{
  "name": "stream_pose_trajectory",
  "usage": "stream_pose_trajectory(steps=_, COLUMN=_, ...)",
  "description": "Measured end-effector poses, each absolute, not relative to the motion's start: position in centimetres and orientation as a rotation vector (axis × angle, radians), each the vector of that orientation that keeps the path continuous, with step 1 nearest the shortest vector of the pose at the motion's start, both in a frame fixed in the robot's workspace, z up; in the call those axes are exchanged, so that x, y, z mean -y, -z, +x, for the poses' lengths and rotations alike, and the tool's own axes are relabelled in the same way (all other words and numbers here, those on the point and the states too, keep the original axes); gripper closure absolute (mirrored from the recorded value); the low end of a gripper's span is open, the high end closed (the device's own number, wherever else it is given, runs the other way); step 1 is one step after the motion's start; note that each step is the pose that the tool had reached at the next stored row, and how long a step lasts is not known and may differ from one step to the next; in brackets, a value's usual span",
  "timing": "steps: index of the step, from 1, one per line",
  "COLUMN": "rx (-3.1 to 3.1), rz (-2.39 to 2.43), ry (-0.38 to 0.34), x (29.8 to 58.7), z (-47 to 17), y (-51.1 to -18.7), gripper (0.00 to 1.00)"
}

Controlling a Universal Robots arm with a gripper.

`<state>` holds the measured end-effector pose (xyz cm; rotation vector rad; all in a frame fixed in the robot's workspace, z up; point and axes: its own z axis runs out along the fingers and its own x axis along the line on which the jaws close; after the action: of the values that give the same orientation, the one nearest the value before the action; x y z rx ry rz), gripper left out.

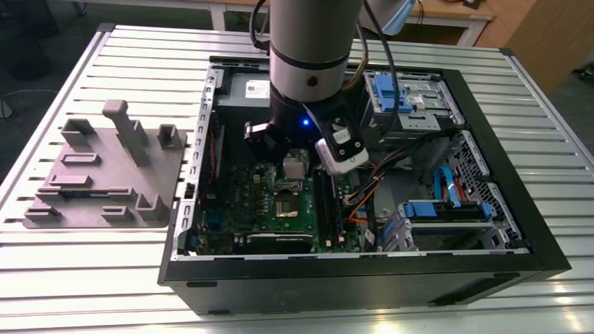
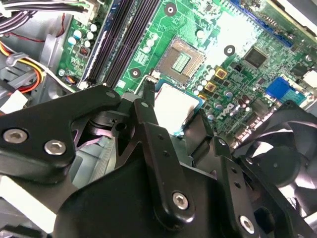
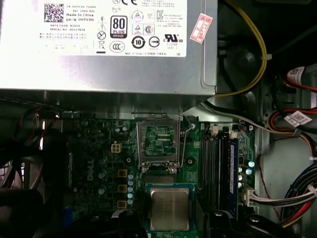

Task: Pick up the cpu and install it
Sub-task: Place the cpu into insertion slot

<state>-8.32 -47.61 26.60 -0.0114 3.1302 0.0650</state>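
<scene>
Exterior view: the arm (image 1: pixel 307 56) reaches into the open computer case (image 1: pixel 352 285) on the slatted surface (image 1: pixel 93 278), with the cpu (image 1: pixel 295 167) at its tip over the green motherboard (image 1: pixel 243 186). Second wrist view: the jaws clamp the cpu (image 2: pixel 176 106) by opposite edges. First wrist view: the cpu (image 3: pixel 169 208) sits just beside the open socket (image 3: pixel 158 141).

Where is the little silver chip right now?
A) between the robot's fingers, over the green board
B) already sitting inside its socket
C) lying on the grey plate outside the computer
A: in the first wrist view the cpu sits apart from the open, empty socket, and in the second wrist view the fingers flank it.
</scene>
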Motion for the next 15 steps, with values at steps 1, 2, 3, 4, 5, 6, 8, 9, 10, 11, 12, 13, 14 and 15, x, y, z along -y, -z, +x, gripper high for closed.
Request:
stream_pose_trajectory(steps=1, rx=-3.131, rz=-0.011, ry=-0.065, x=47.6, z=-8.3, y=-26.4, gripper=0.53)
stream_pose_trajectory(steps=2, rx=-3.131, rz=-0.011, ry=-0.064, x=47.6, z=-8.3, y=-26.3, gripper=0.53)
stream_pose_trajectory(steps=3, rx=-3.131, rz=-0.011, ry=-0.064, x=47.7, z=-8.3, y=-26.1, gripper=0.53)
stream_pose_trajectory(steps=4, rx=-3.132, rz=-0.011, ry=-0.064, x=47.7, z=-8.3, y=-25.9, gripper=0.53)
stream_pose_trajectory(steps=5, rx=-3.132, rz=-0.011, ry=-0.064, x=47.7, z=-8.3, y=-25.7, gripper=0.53)
stream_pose_trajectory(steps=6, rx=-3.132, rz=-0.011, ry=-0.064, x=47.7, z=-8.3, y=-25.5, gripper=0.53)
stream_pose_trajectory(steps=8, rx=-3.133, rz=-0.011, ry=-0.064, x=47.7, z=-8.3, y=-25.2, gripper=0.53)
stream_pose_trajectory(steps=9, rx=-3.133, rz=-0.011, ry=-0.063, x=47.7, z=-8.3, y=-25.0, gripper=0.53)
stream_pose_trajectory(steps=10, rx=-3.133, rz=-0.011, ry=-0.064, x=47.7, z=-8.3, y=-24.8, gripper=0.53)
stream_pose_trajectory(steps=11, rx=-3.133, rz=-0.011, ry=-0.064, x=47.7, z=-8.3, y=-24.6, gripper=0.53)
stream_pose_trajectory(steps=12, rx=-3.133, rz=-0.011, ry=-0.064, x=47.7, z=-8.3, y=-24.4, gripper=0.53)
stream_pose_trajectory(steps=13, rx=-3.133, rz=-0.011, ry=-0.063, x=47.7, z=-8.3, y=-24.3, gripper=0.53)
stream_pose_trajectory(steps=14, rx=-3.133, rz=-0.011, ry=-0.063, x=47.7, z=-8.3, y=-24.2, gripper=0.53)
stream_pose_trajectory(steps=15, rx=-3.133, rz=-0.011, ry=-0.063, x=47.7, z=-8.3, y=-24.1, gripper=0.53)
